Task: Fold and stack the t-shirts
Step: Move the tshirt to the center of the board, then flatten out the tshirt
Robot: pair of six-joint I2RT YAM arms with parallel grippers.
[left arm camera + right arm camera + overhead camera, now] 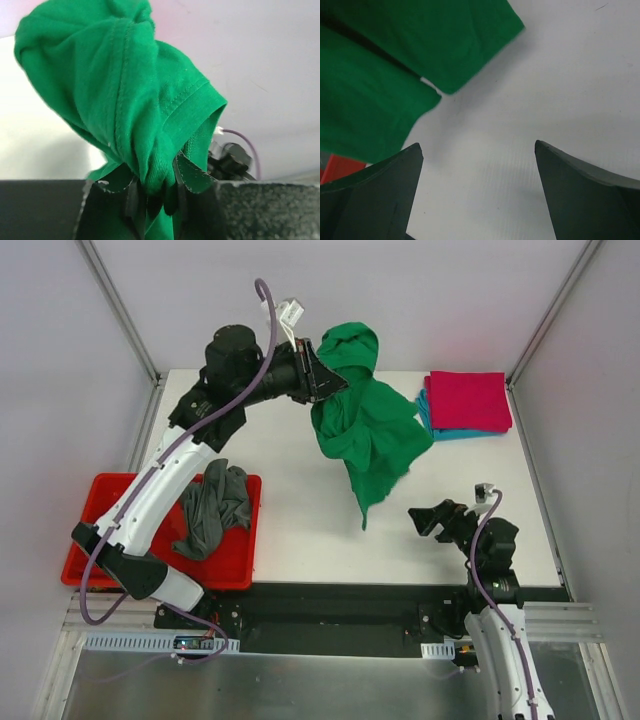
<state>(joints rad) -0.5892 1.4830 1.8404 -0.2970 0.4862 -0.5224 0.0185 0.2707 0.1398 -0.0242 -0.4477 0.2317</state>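
Note:
High over the back of the white table [290, 530], my left gripper [322, 370] is shut on a bunch of the bright green t-shirt [370, 430], which hangs down from it in loose folds. In the left wrist view the green cloth [120, 90] is pinched between the fingers [132, 197] and billows above them. My right gripper [420, 520] stands open low at the front right, just right of the shirt's hanging tip. Its wrist view shows bare table between the jaws [477, 145] and green cloth [370, 100] at the upper left.
A dark grey t-shirt [215, 505] lies crumpled in the red tray [100, 500] at the table's left edge. A folded magenta-pink t-shirt [468, 400] rests on a folded teal one [440, 432] at the back right corner. Grey walls enclose the table.

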